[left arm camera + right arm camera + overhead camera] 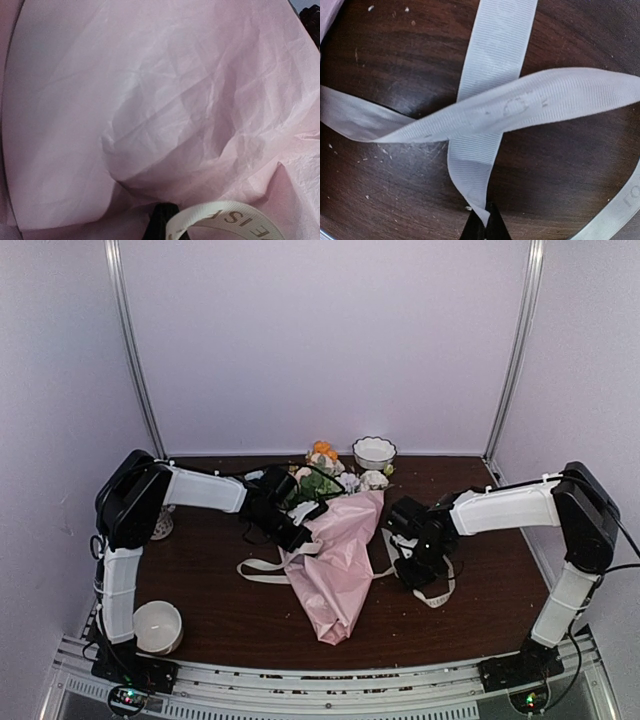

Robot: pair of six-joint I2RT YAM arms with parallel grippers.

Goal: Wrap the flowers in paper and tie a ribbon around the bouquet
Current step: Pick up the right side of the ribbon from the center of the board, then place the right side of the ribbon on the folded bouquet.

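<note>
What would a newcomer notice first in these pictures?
The pink paper cone lies at the middle of the dark table, with flowers at its far end. A cream ribbon shows on both sides of the cone, and the right fingers are shut on the ribbon.

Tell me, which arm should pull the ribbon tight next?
Right, probably. The right claw pinches the long cream-white satin ribbon on the dark wooden table. The left claw is shut, close against the crinkly pink-lilac paper cone.
</note>
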